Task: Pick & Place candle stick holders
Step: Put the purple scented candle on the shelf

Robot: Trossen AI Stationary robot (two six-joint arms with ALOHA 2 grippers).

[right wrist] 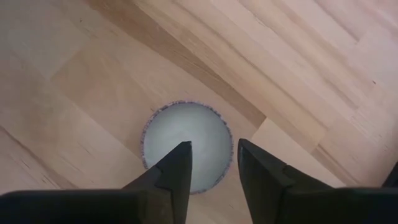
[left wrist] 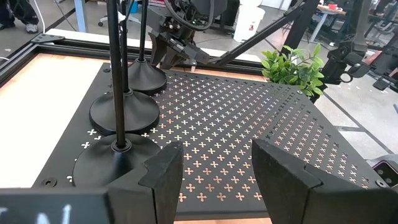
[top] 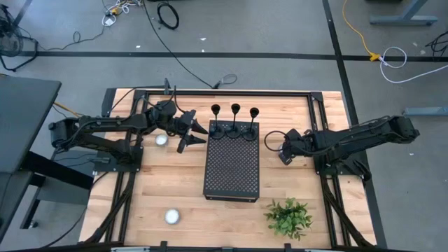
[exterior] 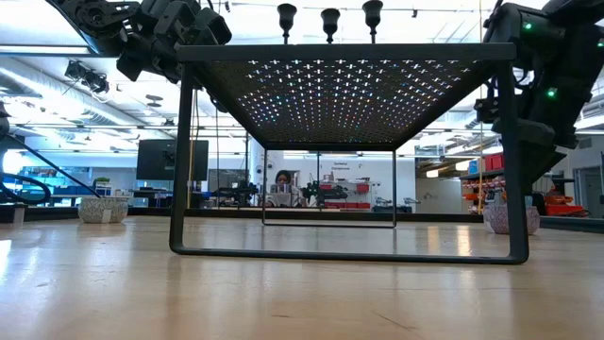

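- Candle stick holders (top: pixel 235 119): three slim black pieces, each a thin upright stem on a round flat base, standing in a row along the far edge of the black perforated box (top: pixel 232 164). The stems rise vertically; the row runs across the box from the left arm's side to the right arm's side.
- Left gripper (top: pixel 190 133): sits just beside the box's far left corner, raised to about box-top level. Its fingers (left wrist: pixel 163 168) stand apart with nothing between them. In the left wrist view the nearest holder (left wrist: pixel 115 158) stands close ahead and a little to one side of the gap, not yet inside it; the other two line up behind it.
- Deciding relation, as a judgement: the left arm is the nearer one to the row. The end holder's stem is upright, so the fingers should close on it from the side once they shift over to straddle it.
- Right gripper (top: pixel 283 150): low over the worktop (top: pixel 168 182) on the box's other side, pointing down. Its fingers (right wrist: pixel 177 168) stand fairly narrow, either side of a small white round tealight (right wrist: pixel 186 146) lying on the wood; contact cannot be told. It is apart from the holders.
- Other items: two more tealights (top: pixel 162 140) on the left arm's side of the worktop, and a small green plant (top: pixel 288 217) near the front right.
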